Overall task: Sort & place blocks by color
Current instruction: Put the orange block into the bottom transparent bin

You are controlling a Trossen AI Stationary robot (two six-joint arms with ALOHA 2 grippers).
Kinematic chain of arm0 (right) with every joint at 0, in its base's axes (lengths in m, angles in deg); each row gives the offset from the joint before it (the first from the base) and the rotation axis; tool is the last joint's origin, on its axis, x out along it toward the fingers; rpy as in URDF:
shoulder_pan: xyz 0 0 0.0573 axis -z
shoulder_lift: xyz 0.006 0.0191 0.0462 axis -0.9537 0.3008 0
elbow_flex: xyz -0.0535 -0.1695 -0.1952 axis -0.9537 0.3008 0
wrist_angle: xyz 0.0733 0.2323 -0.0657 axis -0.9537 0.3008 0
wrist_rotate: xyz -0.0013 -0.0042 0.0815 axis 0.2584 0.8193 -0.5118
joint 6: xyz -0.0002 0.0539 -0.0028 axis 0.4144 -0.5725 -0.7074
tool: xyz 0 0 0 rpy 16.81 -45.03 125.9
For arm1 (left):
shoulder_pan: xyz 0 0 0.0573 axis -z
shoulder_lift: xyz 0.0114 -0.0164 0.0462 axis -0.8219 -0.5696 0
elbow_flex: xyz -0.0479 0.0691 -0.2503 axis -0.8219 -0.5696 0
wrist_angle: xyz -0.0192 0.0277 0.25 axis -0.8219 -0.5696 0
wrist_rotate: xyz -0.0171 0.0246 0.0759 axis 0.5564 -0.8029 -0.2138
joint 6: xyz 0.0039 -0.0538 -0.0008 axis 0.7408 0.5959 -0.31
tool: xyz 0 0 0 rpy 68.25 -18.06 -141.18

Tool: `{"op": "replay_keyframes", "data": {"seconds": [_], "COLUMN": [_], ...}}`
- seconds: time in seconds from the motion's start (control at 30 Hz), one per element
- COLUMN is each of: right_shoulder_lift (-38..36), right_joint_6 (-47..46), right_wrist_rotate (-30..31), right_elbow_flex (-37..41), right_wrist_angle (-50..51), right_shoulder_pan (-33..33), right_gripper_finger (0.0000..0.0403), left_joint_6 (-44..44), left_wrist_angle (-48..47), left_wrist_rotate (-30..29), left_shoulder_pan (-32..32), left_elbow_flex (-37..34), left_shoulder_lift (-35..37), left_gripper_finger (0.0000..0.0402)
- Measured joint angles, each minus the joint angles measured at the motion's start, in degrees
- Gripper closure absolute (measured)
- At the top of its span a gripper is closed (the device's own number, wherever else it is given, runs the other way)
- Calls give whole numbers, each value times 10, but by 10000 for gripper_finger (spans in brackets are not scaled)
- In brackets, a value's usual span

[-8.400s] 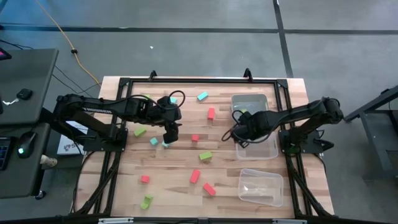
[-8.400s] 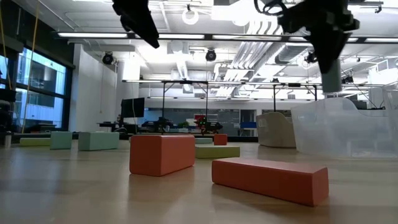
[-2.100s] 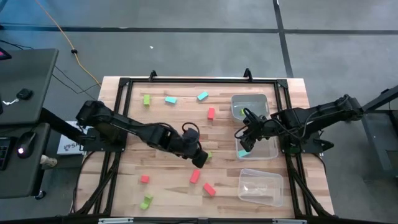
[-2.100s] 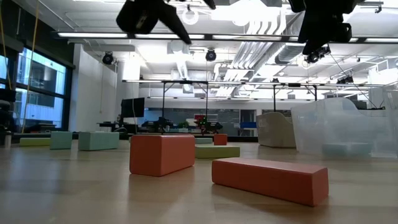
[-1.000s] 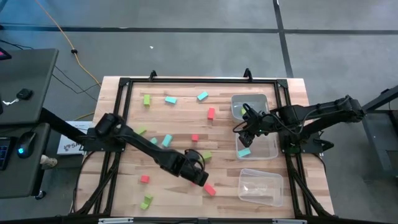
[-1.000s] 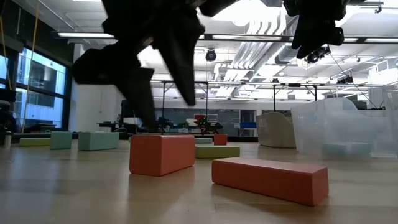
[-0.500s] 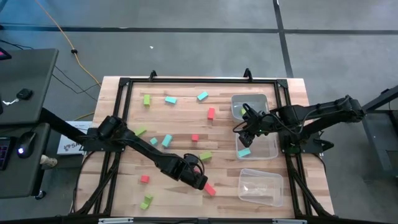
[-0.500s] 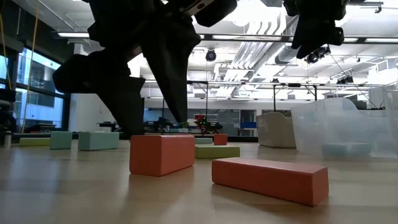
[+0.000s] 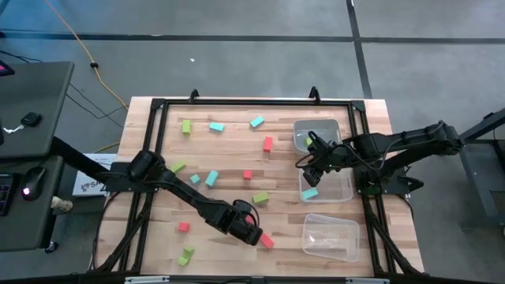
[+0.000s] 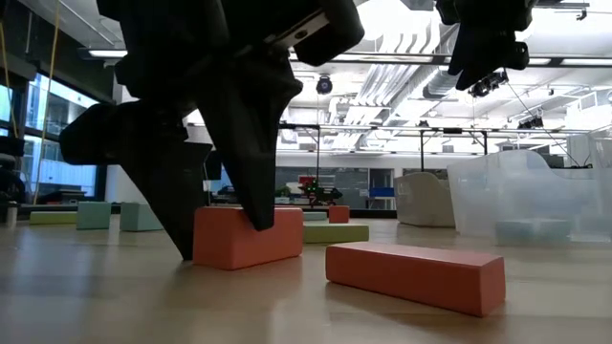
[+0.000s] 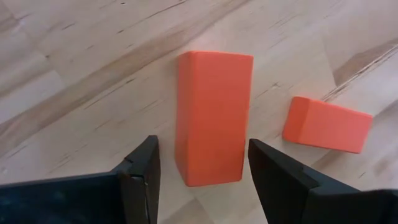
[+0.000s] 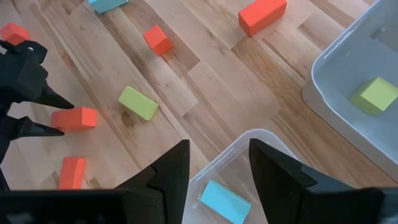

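"How far has the sorting got?"

"Barely started, I'd say. The left gripper (image 11: pixel 199 180) is down at the table with its fingers spread either side of a red-orange bar (image 11: pixel 212 115), which sits between them, not yet squeezed as far as I can see. A second red-orange bar (image 11: pixel 328 124) lies just beyond it, off to one side."

"And the other arm?"

"The right gripper (image 12: pixel 217 165) hovers over the middle bin (image 9: pixel 344 192), fingers parted, nothing in them. Right below it a light blue block (image 12: pixel 225 200) lies in that bin."

"What about the other bins?"

"The far bin (image 9: pixel 335 125), just past the right gripper, has one lime green block (image 12: pixel 377 94). The near bin (image 9: pixel 350 225), closest to the left gripper, looks to hold nothing; I'd guess it's meant for the reds."

"So what's left?"

"Most of it: green, blue and red blocks (image 9: pixel 215 126) scattered on the wood, two of the reds right at the left gripper"
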Motion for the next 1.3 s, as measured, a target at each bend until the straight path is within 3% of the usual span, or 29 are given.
{"op": "replay_keyframes", "data": {"seconds": [0.27, 0.77, 1.07, 1.3], "right_shoulder_lift": [0, 0, 0, 0], "right_joint_6": [-1, -4, -4, 44], "right_wrist_rotate": [0, 0, -4, -67], "right_elbow_flex": [0, 0, 0, 0], "right_wrist_angle": [0, 0, 0, -17], "right_shoulder_pan": [0, 0, 0, 0], "right_gripper_finger": [247, 247, 247, 247], "left_joint_6": [-21, -172, -240, -268], "left_wrist_angle": [-1, 12, 44, 53], "left_wrist_rotate": [-4, -24, -16, -9], "left_shoulder_pan": [-1, -2, -4, -8], "left_elbow_flex": [0, -1, -3, -3], "left_shoulder_lift": [-1, -2, 4, 18], "left_gripper_finger": [242, 392, 398, 398]}}
